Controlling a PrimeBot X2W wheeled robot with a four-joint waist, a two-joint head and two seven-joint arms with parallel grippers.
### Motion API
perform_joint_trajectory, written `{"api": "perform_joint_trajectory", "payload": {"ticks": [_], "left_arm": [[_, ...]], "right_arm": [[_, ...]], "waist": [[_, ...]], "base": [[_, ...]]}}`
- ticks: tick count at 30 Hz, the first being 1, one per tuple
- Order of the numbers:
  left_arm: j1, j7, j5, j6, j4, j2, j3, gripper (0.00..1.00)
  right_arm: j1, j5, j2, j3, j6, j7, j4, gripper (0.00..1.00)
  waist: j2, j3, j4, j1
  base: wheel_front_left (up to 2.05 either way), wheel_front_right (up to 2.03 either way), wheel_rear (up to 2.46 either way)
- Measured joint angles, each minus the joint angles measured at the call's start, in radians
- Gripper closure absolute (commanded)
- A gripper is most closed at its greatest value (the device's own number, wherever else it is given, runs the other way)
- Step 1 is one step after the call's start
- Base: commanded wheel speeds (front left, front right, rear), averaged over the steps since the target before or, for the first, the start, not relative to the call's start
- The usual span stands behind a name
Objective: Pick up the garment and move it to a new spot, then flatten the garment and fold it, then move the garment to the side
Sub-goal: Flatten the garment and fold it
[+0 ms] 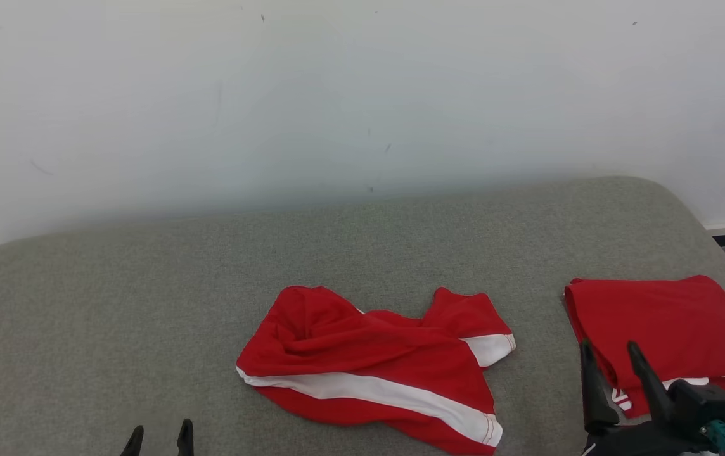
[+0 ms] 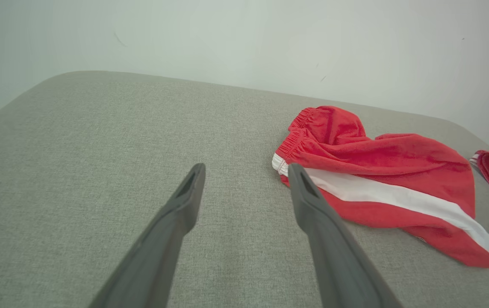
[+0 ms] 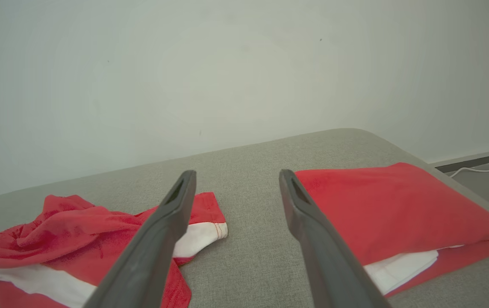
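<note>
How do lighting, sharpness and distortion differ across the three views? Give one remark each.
Head view: soft, even light, barely any shadow under the crumpled garment. Left wrist view: wide-angle stretch makes the left gripper loom large. Right wrist view: same flat light, no glare; right gripper slightly soft near the lens, folded garment crisp.

A grey padded bench (image 1: 147,285) bears crumpled red shorts (image 1: 369,370) and a folded red garment (image 1: 667,316).

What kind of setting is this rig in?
Probably an indoor garment-folding test room: a grey fabric-covered surface against a bare white wall, crumpled red shorts and a folded red garment on it.
</note>
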Motion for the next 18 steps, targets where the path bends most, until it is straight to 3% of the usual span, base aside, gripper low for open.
{"api": "perform_joint_trajectory", "payload": {"ticks": [3, 14, 18], "left_arm": [[-0.03, 0.028, 0.013, -0.003, 0.006, 0.016, -0.024, 0.0], [-0.293, 0.235, 0.046, -0.179, 0.189, 0.107, -0.144, 0.0], [-0.334, 0.295, 0.059, -0.213, 0.264, 0.123, -0.174, 0.0]], "right_arm": [[0.001, -0.019, -0.003, 0.02, 0.0, 0.028, 0.001, 0.0], [-0.017, -0.044, 0.022, 0.18, 0.001, 0.262, 0.009, 0.0], [-0.018, -0.066, 0.031, 0.235, 0.001, 0.341, 0.02, 0.0]], "waist": [[0.0, 0.005, 0.003, 0.0], [0.0002, 0.032, 0.002, 0.0], [0.0001, 0.042, -0.015, 0.0]], "base": [[0.0, 0.0, 0.0], [0.0, 0.0, 0.0], [0.0, 0.0, 0.0]]}}
